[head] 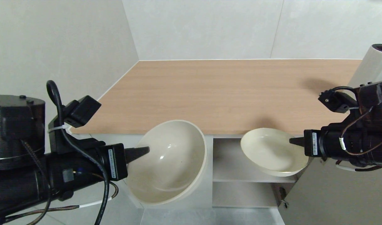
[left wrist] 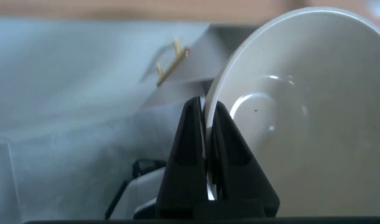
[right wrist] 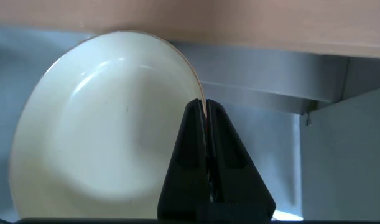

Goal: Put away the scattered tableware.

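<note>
L gripper (head: pixel 146 150) at approx 8 o'clock in head view, clenched on the rim of the big bowl (head: pixel 173 162), one finger inside and one outside. Bowl is off the counter (head: pixel 222 93), held in the air at approx 6 o'clock, tipped up so its hollow faces the camera. Its top rim just overlaps the counter's front edge. L wrist view shows the same pinch: both fingers (left wrist: pixel 191 143) shut tight on the thin rim, and a gold handle (left wrist: pixel 171 61) on a grey door beyond.

R gripper (head: pixel 291 141) at approx 4 o'clock, grasping the shallow dish (head: pixel 269 151) by its right-hand rim. Dish also in the air, tilted, inside facing up. It hangs in front of the open cabinet (head: pixel 223 190) under the counter, w/ a shelf (head: pixel 241 178) behind and below it. R wrist view: fingers closed on the dish rim, counter's front edge just past it.

Bowl and dish are apart, w/ the cabinet opening showing between them. Cabinet door (head: pixel 334 193) swung open at approx 5 o'clock. White tube (head: pixel 370 67) at 2 o'clock, by the counter's right end.
</note>
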Robot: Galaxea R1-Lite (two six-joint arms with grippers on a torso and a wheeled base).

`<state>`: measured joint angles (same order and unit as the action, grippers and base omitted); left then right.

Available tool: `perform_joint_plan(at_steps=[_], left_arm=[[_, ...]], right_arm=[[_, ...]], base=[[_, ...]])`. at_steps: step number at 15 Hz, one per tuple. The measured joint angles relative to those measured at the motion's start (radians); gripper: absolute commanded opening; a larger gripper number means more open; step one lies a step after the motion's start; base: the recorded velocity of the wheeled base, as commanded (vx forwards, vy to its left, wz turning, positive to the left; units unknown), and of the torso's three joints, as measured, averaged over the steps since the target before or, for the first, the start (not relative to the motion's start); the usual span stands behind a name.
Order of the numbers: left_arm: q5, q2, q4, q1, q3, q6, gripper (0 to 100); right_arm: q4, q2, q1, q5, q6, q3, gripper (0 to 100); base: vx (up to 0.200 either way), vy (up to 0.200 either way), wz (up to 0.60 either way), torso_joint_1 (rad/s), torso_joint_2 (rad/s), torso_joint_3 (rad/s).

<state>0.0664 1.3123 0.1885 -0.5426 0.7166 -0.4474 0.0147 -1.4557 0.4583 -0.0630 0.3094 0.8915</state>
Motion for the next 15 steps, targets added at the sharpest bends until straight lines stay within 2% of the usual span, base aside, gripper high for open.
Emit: perform_joint_plan(at_steps=[10, 15], left_arm=[[0.006, 0.04, 0.0, -0.021, -0.016, 0.002, 0], [0.006, 0.045, -0.001, -0.021, -0.016, 0.003, 0]], right_arm=[[0.027, -0.01, 0.001, 0.005, -0.1, -0.075, 0], [0.027, -0.007, 0.004, 0.008, -0.144, -0.104, 0]], base=[[0.0, 0.0, 0.0, 0.0, 0.0, 0.0], [0.0, 0.0, 0.0, -0.159, 0.35, 0.188]])
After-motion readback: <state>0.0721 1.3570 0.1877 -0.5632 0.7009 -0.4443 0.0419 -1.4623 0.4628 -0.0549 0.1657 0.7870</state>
